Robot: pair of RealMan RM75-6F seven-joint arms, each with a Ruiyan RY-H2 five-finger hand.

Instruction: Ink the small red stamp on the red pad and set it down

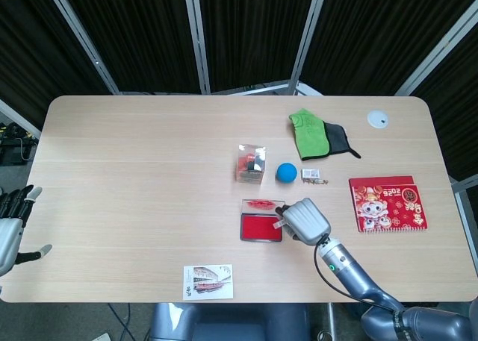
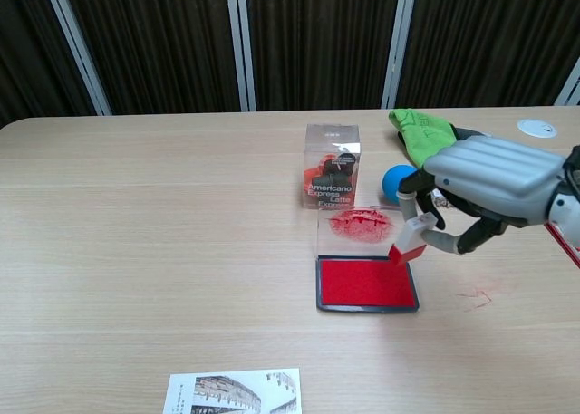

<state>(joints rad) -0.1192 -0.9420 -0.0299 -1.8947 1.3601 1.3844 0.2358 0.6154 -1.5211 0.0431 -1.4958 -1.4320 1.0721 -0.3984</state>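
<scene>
Right hand (image 2: 494, 180) pinches small red-based plastic stamp (image 2: 409, 242) by clear upper body, over open red ink pad (image 2: 365, 284); light, rigid, slip-prone. Left hand (image 1: 10, 223) idle, fingers spread.

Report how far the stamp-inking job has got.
Done: the right hand holds the small red stamp, lifted off the table.

In hand: the stamp hangs tilted over the right edge of the red pad, whose clear lid stands open. Whether it touches the ink is unclear.

Left: pressing it on the pad, then setting it down. The left hand is idle.
</scene>
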